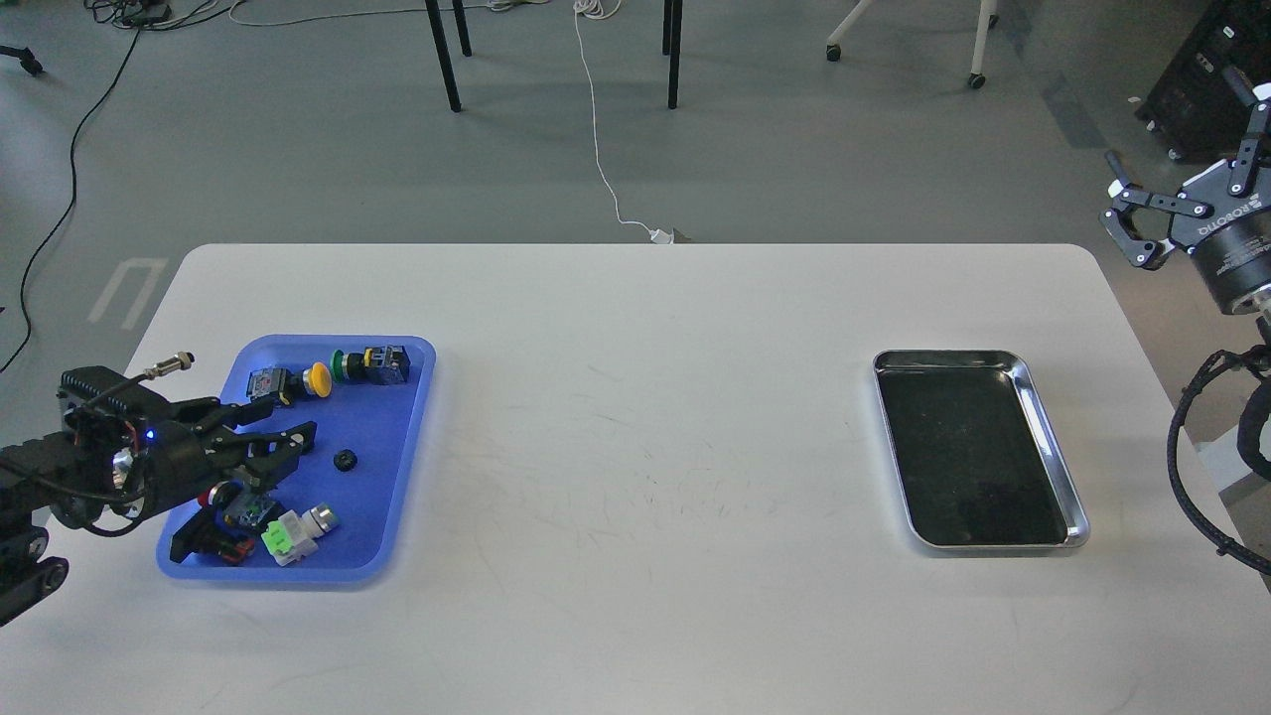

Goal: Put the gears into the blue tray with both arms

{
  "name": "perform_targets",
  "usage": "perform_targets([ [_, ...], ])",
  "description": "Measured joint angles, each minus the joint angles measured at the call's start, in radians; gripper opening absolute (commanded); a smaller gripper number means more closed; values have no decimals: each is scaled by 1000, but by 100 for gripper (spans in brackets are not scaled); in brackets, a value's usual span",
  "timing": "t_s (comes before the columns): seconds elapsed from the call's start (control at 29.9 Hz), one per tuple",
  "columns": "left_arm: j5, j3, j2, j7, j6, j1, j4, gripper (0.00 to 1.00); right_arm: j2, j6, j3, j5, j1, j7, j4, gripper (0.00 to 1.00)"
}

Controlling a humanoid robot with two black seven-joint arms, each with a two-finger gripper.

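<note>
One gear [345, 460] lies flat on the floor of the blue tray [402, 497], near its middle, and no other gear is visible anywhere on the surface [635, 477], so I judge that the task is at its last part or already finished for this piece. The left gripper [298, 442] hangs over the tray at about 9 o'clock from the gear, just beside it but apart from it; its jaws are spread and hold nothing, which fits a release. The right gripper [1182, 164] is raised off the surface at the far right edge, at 2 o'clock from the steel tray [1053, 437], and its jaws are also released and empty. The steel tray shows only a dark reflective bottom; I see no gear in it, but a small black piece there would be hard to tell. The next move probably calls for lifting the left arm straight up before pulling back toward 9 o'clock, because the push-button switches [328, 377] crowd the tray at 12 o'clock and more of them [288, 531] lie at 6 o'clock under the wrist. The tray rim is low, and it sits near the left edge of the surface. The wide middle of the surface, between both trays, gives free room for moving.
</note>
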Motion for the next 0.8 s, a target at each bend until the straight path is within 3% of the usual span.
perform_targets([
  [0.17,-229,-7,51,-2,22,-97,-7,95,1,0,0,-2,12,-1,-9,99],
  [0.37,-746,-18,51,-34,12,-235,-10,97,24,0,48,-4,41,-1,-69,99],
  [0.5,-1064,-35,34,-49,-88,-318,-11,97,66,0,111,-4,45,0,-101,99],
  [0.64,-1334,-166,15,-59,-215,-363,-11,98,107,0,125,-6,46,-6,-97,99],
  [0.7,-1463,-240,6,-42,-261,-368,-9,98,129,0,128,-6,46,-8,-97,99],
  [0.8,-1637,-303,-32,33,-309,-372,-1,98,166,0,137,-6,47,-11,-102,99],
])
